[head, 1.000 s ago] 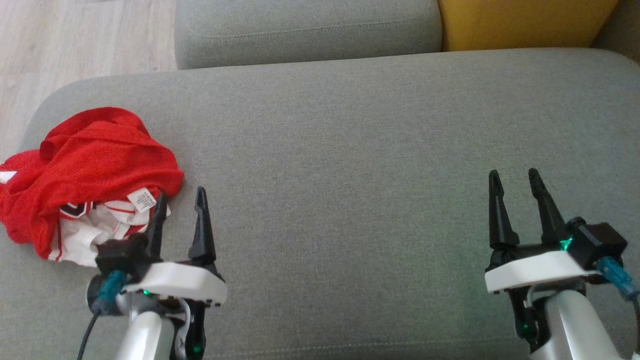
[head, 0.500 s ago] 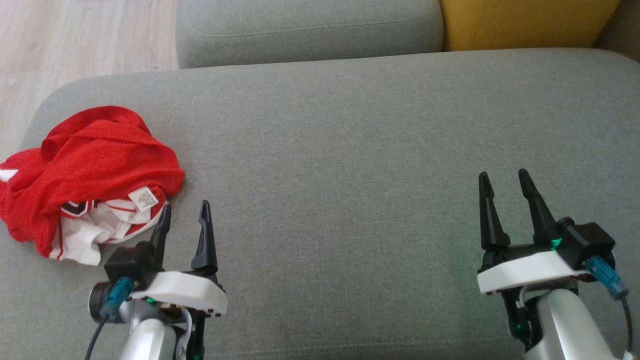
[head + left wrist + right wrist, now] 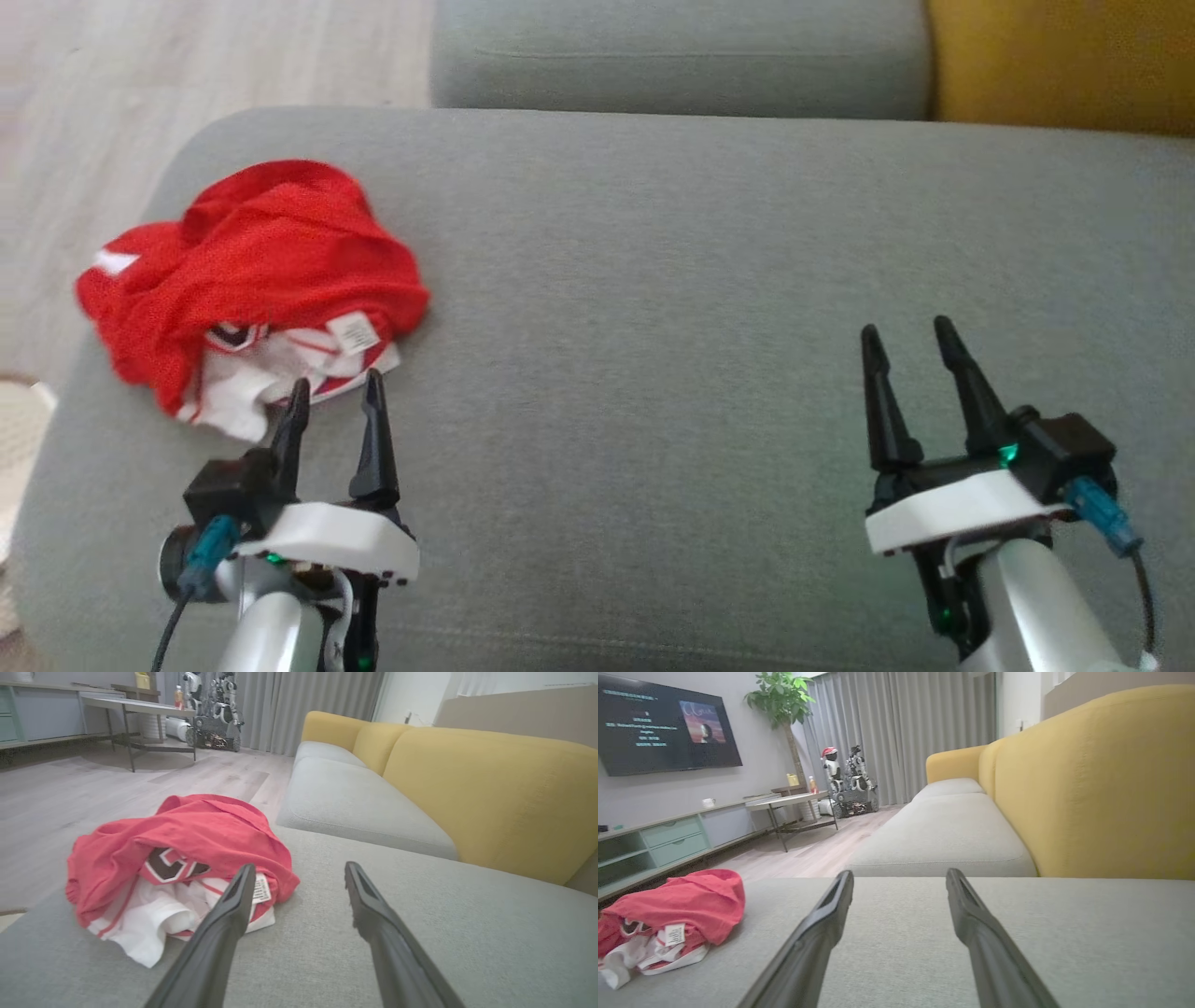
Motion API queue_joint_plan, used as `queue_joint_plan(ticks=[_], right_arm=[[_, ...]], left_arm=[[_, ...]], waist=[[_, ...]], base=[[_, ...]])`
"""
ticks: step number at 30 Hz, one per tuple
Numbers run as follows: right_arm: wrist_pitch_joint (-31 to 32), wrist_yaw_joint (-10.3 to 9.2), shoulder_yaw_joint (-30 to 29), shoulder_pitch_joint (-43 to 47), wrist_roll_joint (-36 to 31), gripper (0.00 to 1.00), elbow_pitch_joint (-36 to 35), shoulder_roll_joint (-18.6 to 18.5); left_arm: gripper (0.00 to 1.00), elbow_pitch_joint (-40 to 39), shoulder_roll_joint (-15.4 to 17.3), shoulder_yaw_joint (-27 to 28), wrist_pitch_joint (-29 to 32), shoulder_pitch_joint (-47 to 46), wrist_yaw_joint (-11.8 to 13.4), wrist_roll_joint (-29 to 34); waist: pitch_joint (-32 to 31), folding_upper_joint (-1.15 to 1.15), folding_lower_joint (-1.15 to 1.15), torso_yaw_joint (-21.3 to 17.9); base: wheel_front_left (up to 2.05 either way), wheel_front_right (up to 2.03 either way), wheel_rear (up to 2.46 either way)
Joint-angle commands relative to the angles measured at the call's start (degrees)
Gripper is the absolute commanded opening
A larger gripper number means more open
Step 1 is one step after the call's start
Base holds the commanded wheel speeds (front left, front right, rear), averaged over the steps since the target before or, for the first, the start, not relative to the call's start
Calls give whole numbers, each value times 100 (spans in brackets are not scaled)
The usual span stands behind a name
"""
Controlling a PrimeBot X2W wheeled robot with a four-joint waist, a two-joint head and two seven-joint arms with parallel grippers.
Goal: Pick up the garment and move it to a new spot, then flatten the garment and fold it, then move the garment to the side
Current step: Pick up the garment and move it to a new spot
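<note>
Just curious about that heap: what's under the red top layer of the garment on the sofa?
White fabric with red stripes and a label peek out under the red top of the garment; anything deeper is covered.

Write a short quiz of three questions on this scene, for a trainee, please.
1. Where on the sofa does the garment lie? A) the robot's left end B) the middle C) the robot's right end
2. True or false: the right gripper is shut on the garment.
3. Fill in: the backrest is ___ in colour.

Key: 1 A. 2 False; the right gripper is open and apart from the garment. 3 Yellow.
</note>
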Motion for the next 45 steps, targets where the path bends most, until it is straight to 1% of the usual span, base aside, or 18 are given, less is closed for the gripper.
queue_joint_plan(ticks=[1,8,14,15,22,28,34,40,45], right_arm=[[-62,-4,174,-166,40,100,-155,-3],[-61,-4,392,-104,113,100,-61,-3],[-51,-4,558,-52,244,100,5,-3],[-49,-4,598,-46,261,100,9,-3],[-46,-4,717,-57,310,100,33,-3],[-48,-4,764,-90,338,100,49,-3],[-50,-4,772,-120,344,100,52,-3],[-49,-4,716,-153,300,100,3,-3],[-30,-4,605,-282,236,100,-168,-8]], left_arm=[[100,-207,19,234,-70,-244,31,-12],[100,-328,18,379,-70,-92,41,7],[100,-426,18,508,-70,71,19,43],[100,-461,18,545,-70,102,15,38],[100,-529,18,594,-70,152,-1,8],[100,-558,18,607,-70,144,-6,6],[100,-608,18,672,-70,137,15,19],[100,-560,18,848,-70,-1,-21,0],[100,-379,18,997,-70,-290,-224,37]], waist=[[-48,0,0,219],[-182,0,0,857],[-272,0,0,1309],[-267,0,0,1445],[-189,0,0,1756],[-162,0,0,1775],[-123,0,0,1658],[38,0,0,1468],[369,0,0,1229]], base=[[0,0,0],[0,0,0],[0,0,0],[0,0,0],[0,0,0],[0,0,0],[0,0,0],[0,0,0],[0,0,0]])
